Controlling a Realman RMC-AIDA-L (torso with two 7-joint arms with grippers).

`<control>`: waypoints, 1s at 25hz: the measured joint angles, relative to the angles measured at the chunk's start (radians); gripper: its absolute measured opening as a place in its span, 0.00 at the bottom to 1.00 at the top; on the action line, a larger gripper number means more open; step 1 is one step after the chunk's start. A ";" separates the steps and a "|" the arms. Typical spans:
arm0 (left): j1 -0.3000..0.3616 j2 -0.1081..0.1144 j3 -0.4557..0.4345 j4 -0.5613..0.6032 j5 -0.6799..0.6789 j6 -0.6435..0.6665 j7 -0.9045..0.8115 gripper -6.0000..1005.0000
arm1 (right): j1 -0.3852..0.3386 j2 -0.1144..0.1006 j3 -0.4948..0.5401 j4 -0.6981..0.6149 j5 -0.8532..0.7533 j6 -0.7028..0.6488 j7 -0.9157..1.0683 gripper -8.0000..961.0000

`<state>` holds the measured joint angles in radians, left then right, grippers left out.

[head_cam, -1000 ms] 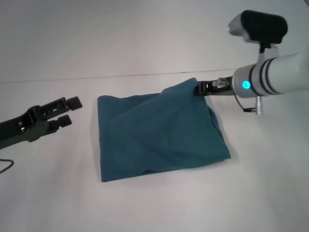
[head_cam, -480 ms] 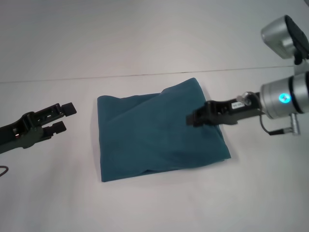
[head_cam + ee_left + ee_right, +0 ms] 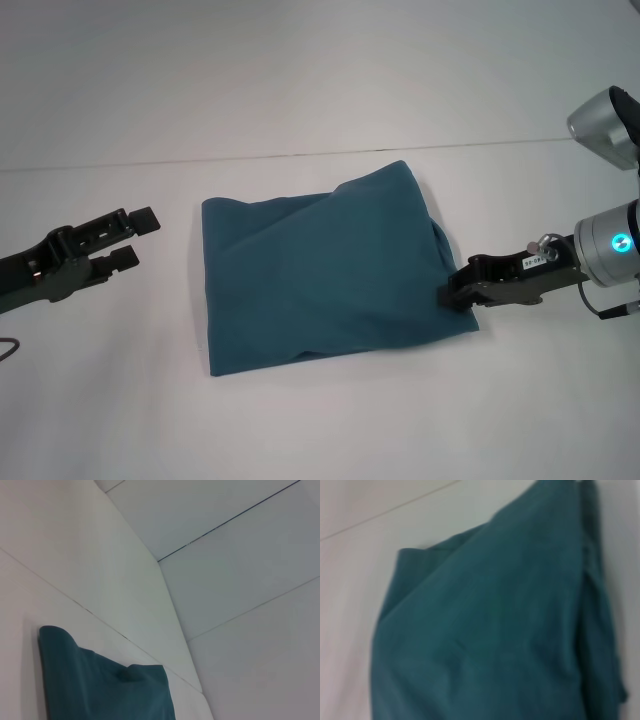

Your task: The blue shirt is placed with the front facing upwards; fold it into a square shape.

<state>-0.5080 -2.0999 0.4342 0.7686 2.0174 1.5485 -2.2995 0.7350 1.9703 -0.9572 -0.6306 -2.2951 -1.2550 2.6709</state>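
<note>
Right gripper [image 3: 452,294] sits low at the right edge of the blue shirt [image 3: 325,270], tip at the near right corner of the fold; whether it touches the cloth can't be made out. Can't tell from the head view if its fingers are apart or together: they read as one dark block, and the right wrist view shows no fingers at all, just teal fabric [image 3: 495,630] filling most of the picture, with layered edges stacked along one side. The right arm reaches in from the right, blue-lit ring on the wrist. Left gripper [image 3: 130,240] hangs off to the left of the shirt, well apart from it, fingers spread with a visible gap between the two pads, holding nothing. Left wrist view catches only a corner of the shirt [image 3: 105,690] lying on the white table [image 3: 30,630], wall panels behind. The shirt lies folded into a rough rectangle mid-table, roughly centred between the two grippers, plain teal side up. The far right corner sticks out farther back than the far left one; soft creases run diagonally across the top layer. White table [image 3: 320,430] all round it, seam line along the back.
</note>
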 joint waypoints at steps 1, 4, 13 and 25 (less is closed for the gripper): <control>-0.001 0.000 0.000 0.000 -0.001 0.000 0.000 0.93 | 0.000 0.000 0.000 0.000 -0.004 0.003 0.003 0.27; -0.001 0.000 0.000 0.000 -0.002 -0.001 0.000 0.93 | 0.002 -0.002 0.000 -0.001 -0.006 0.002 0.004 0.27; -0.031 0.011 0.029 -0.003 0.122 -0.038 -0.092 0.93 | -0.012 -0.045 0.150 -0.137 0.041 -0.194 -0.014 0.27; -0.168 0.012 0.307 -0.092 0.194 -0.312 -0.229 0.94 | -0.035 -0.149 0.396 -0.154 0.259 -0.439 -0.139 0.30</control>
<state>-0.6758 -2.0878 0.7413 0.6762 2.2117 1.2362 -2.5282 0.7002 1.8210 -0.5613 -0.7846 -2.0360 -1.6937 2.5320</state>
